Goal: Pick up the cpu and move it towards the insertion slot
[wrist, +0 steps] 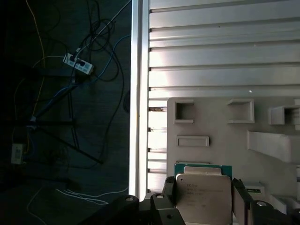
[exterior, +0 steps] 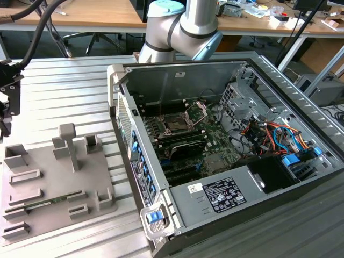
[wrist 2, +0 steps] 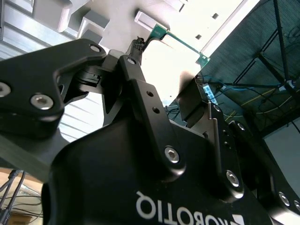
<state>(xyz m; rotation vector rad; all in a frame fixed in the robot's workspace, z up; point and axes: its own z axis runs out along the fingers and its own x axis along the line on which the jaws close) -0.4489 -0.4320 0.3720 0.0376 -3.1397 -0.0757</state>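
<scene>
I hold one cpu (wrist: pixel 204 201) between my two fingers (wrist: pixel 169 190): the gripper (wrist: pixel 204 186) is closed on the chip's opposite side edges. In the first wrist view its silvery top faces the camera, a thin green rim shows along one edge, and the part nearest the camera is cut off by the frame. Behind it lies one grey tray (wrist: pixel 225 126) on the slatted metal table (wrist: pixel 211 47). On the tray I count three open square pockets and one flat rectangular frame, and more shapes run off the edge.

In the second wrist view the chip's face is lost in white glare. I can make out its green rim and one corner, while my own black gripper body hides the rest.

The exterior view adds the one insertion slot (exterior: pixel 177 124), dark, with its silver plate (exterior: pixel 198 110) tipped up. It sits inside the open computer case (exterior: pixel 177 75), well apart from the tray and toward the exterior view's right of it.
</scene>
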